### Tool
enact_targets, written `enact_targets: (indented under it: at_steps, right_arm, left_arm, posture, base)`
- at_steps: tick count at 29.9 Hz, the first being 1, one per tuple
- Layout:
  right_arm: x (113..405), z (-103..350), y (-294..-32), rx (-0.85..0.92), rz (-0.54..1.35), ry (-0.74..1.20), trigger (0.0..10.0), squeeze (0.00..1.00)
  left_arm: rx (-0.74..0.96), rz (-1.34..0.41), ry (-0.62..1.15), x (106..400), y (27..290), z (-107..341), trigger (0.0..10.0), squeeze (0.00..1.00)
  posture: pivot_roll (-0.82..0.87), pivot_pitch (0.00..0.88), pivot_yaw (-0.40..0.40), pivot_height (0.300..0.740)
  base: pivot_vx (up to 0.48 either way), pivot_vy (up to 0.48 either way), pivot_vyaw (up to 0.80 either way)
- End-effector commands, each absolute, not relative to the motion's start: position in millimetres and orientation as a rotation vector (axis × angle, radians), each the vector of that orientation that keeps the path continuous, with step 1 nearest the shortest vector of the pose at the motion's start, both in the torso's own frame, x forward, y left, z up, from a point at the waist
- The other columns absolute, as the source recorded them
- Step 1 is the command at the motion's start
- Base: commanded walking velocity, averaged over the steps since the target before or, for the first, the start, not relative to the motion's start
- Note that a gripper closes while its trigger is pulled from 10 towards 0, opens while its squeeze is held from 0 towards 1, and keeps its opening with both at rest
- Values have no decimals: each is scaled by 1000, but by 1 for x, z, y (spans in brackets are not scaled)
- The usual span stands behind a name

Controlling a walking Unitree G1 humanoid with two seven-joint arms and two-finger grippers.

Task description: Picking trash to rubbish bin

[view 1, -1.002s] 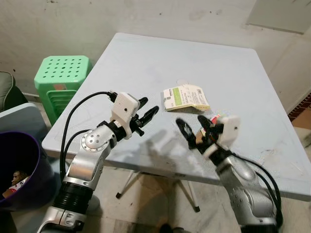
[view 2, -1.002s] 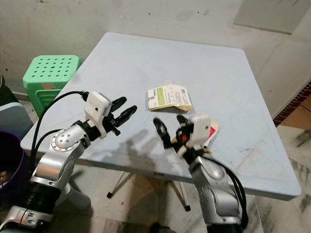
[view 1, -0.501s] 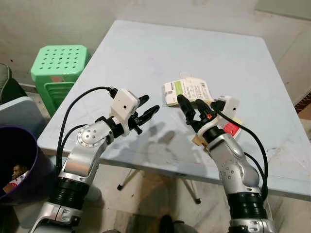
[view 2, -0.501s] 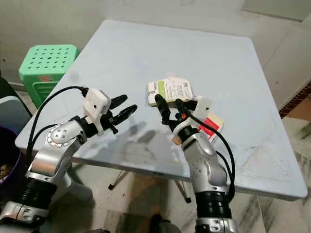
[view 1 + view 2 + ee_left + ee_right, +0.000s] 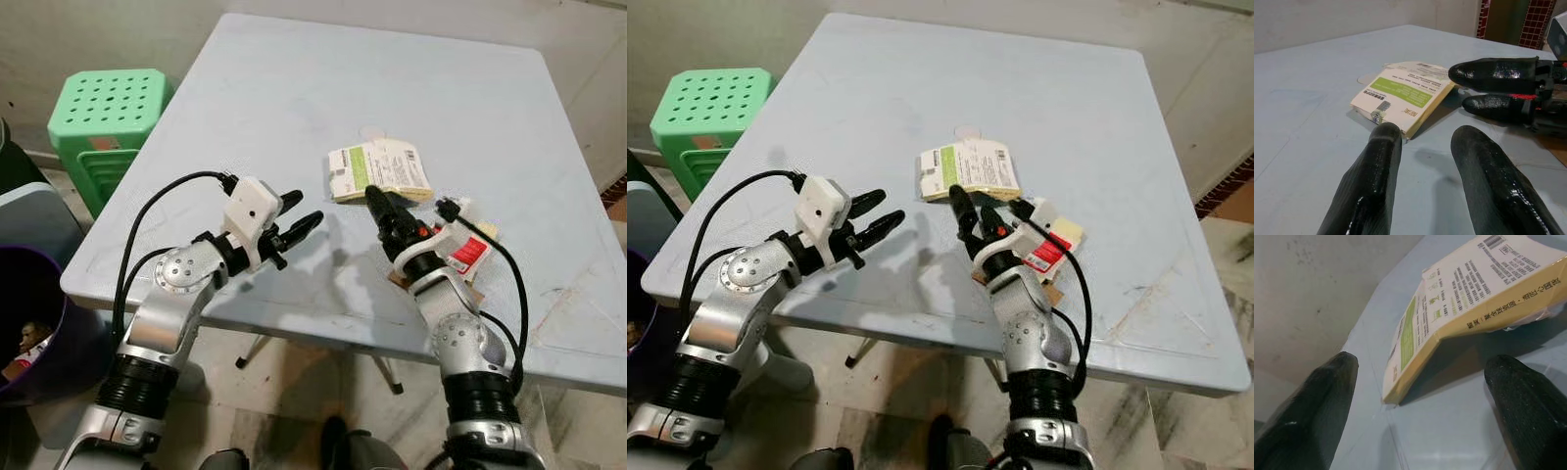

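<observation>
A flattened white, green and yellow carton (image 5: 377, 168) lies mid-table on the pale blue table (image 5: 294, 78). My right gripper (image 5: 968, 203) is open, its fingertips at the carton's near edge; in the right wrist view the carton (image 5: 1469, 298) lies just ahead between the two spread fingers. A red and white packet (image 5: 470, 252) rests on the table under my right wrist. My left gripper (image 5: 302, 209) hovers open and empty over the table to the carton's left. The left wrist view faces the carton (image 5: 1400, 95) and my right gripper's fingers (image 5: 1493, 73).
A purple rubbish bin (image 5: 34, 328) with some trash inside stands on the floor at the left, below the table's corner. A green plastic stool (image 5: 108, 108) is behind it. The table's near edge runs just under both forearms.
My right gripper has swung down and forward from the near edge to the carton. The camera has tilted down a little. The left gripper has stayed in place.
</observation>
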State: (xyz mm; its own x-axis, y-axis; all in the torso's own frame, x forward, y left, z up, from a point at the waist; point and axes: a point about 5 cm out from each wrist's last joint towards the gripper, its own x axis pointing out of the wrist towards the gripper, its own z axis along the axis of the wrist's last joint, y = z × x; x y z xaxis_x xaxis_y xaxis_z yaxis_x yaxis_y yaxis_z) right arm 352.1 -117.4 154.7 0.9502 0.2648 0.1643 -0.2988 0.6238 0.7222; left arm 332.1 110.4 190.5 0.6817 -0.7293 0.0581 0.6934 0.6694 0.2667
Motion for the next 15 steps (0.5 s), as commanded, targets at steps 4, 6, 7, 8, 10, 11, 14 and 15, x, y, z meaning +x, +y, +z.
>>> enact_targets:
  at_steps: [4,6,7,8,10,11,14,15]
  right_arm:
    - [359,149,-115,951,309,-2,10000,0]
    - [361,150,-115,966,307,-5,10000,0]
    - [364,152,-114,983,308,-5,10000,0]
    - [365,153,-114,991,309,-5,10000,0]
    - [369,155,-112,1006,302,0,10000,0]
    - [369,155,-112,1006,302,0,10000,0]
    - [372,158,-109,976,305,-2,10000,0]
    - [372,159,-108,999,304,8,10000,0]
  left_arm:
    - [242,-807,-186,332,111,199,10000,0]
    - [241,-806,-187,332,111,199,10000,0]
    - [241,-804,-189,333,112,200,10000,0]
    - [242,-803,-189,333,112,200,10000,0]
    - [237,-802,-191,333,112,201,10000,0]
    - [237,-802,-191,333,112,201,10000,0]
    - [239,-796,-193,333,113,202,10000,0]
    - [237,-795,-193,333,113,202,10000,0]
  posture:
    - [28,307,-62,740]
    - [29,310,-62,740]
    - [32,313,-64,740]
    - [32,313,-64,740]
    - [35,314,-65,740]
    - [35,314,-65,740]
    - [38,318,-68,740]
    - [39,319,-69,740]
  base:
    - [0,0,0]
    - [0,0,0]
    - [0,0,0]
    - [0,0,0]
    - [0,0,0]
    - [0,0,0]
    - [0,0,0]
    - [0,0,0]
